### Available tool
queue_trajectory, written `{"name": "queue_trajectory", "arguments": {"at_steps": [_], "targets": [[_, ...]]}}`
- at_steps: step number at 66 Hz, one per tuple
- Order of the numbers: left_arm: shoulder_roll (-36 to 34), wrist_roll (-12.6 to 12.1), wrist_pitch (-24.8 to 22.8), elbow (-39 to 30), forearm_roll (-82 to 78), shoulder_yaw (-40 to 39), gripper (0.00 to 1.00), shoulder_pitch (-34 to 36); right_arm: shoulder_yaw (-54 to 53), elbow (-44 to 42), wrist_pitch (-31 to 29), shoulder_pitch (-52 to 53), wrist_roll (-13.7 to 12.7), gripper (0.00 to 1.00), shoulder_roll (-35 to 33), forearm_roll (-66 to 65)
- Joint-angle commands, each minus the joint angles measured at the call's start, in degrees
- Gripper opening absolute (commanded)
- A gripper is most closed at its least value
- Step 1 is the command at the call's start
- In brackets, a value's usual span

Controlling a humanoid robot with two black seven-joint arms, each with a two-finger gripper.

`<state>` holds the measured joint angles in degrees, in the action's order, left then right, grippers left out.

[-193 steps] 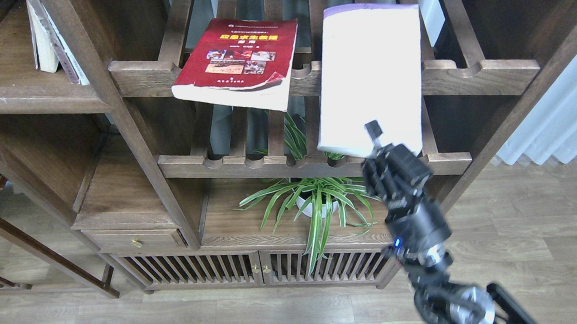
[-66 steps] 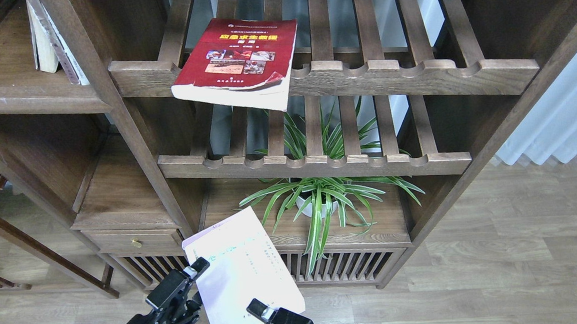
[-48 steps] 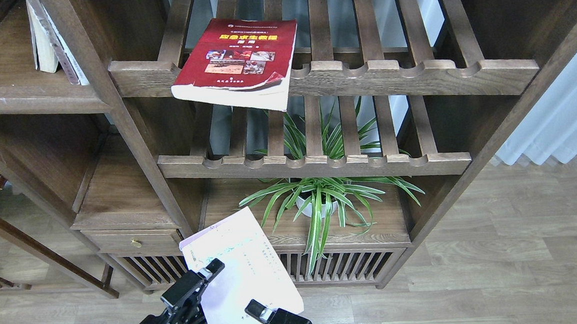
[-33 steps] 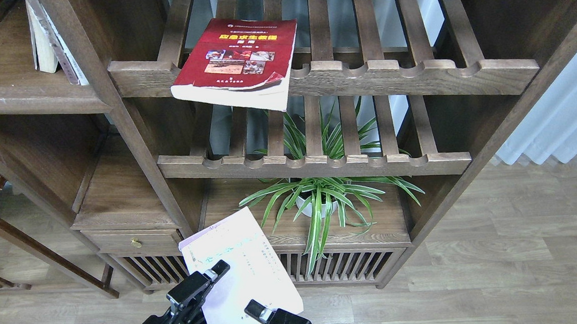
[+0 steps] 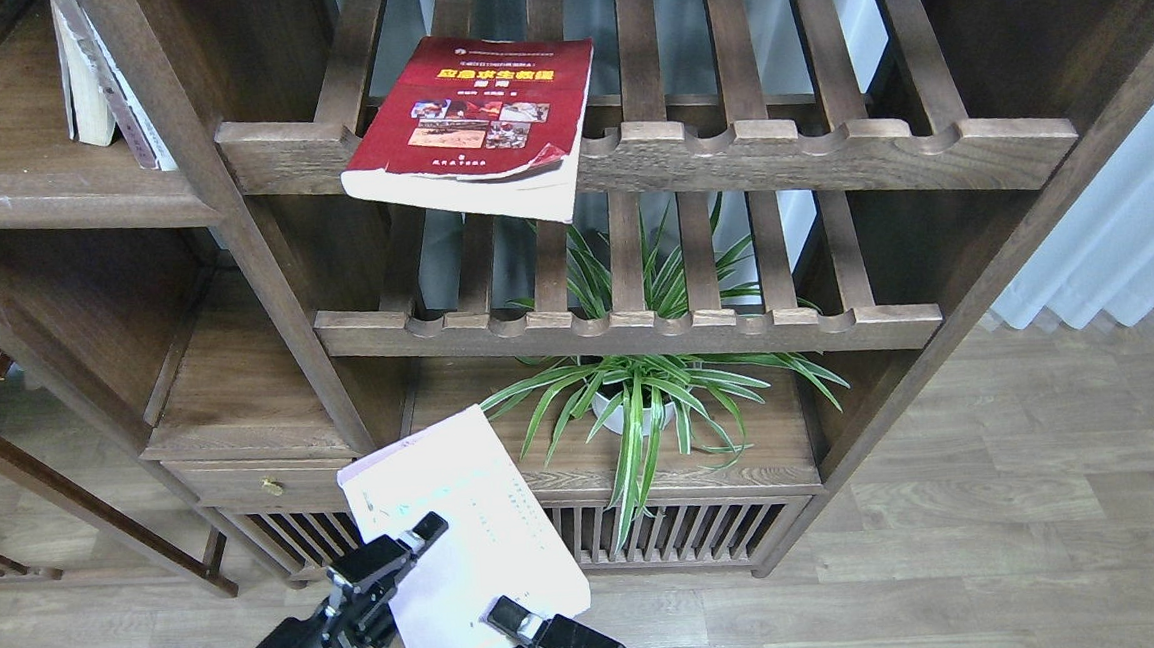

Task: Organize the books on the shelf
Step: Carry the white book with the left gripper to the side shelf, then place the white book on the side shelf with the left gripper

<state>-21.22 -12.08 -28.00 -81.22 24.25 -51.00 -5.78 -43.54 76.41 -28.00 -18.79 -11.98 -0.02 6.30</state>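
The cream-white book (image 5: 464,531) with its purple edge is held low in the middle, tilted, in front of the cabinet doors. My left gripper (image 5: 412,544) is shut on its left edge. My right gripper (image 5: 511,619) touches the book's lower edge, and only one finger shows. The red book (image 5: 474,120) with a yellow title lies flat on the upper slatted rack and overhangs the front rail. The plank shelf (image 5: 59,200) is at the upper left. The dark-grey book is out of view.
Thin pale-spined books (image 5: 91,73) stand on the plank shelf. Two slatted racks (image 5: 777,151) (image 5: 638,330) fill the middle bay. A potted spider plant (image 5: 642,400) sits below them, above slatted cabinet doors (image 5: 670,539). A small drawer (image 5: 266,478) is at the left.
The white book was taken off the upper rack by my right gripper and brought low. My left gripper closed on its left edge, and the book has shifted a little up and left.
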Motion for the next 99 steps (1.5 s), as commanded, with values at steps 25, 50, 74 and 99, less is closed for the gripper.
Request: {"name": "queue_trajectory", "arguments": {"at_steps": [25, 50, 74, 99], "targets": [[-22.4, 1.7, 0.0, -2.7, 0.7, -22.6, 0.08, -5.1, -3.3, 0.2, 0.0, 0.4, 0.3, 0.94, 0.0, -0.1], [-35.8, 1.0, 0.0, -4.6, 0.6, -40.1, 0.09, -5.1, -3.5, 0.1, 0.0, 0.5, 0.2, 0.93, 0.0, -0.6], [-42.2, -1.1, 0.0, -2.3, -1.3, -44.9, 0.09, 0.4, -3.6, 0.1, 0.0, 0.5, 0.2, 0.93, 0.0, -0.6], [-39.6, -3.4, 0.0, 4.7, -25.0, -44.0, 0.10, 24.1, -4.3, 0.1, 0.0, 0.5, 0.2, 0.93, 0.0, -0.6]]}}
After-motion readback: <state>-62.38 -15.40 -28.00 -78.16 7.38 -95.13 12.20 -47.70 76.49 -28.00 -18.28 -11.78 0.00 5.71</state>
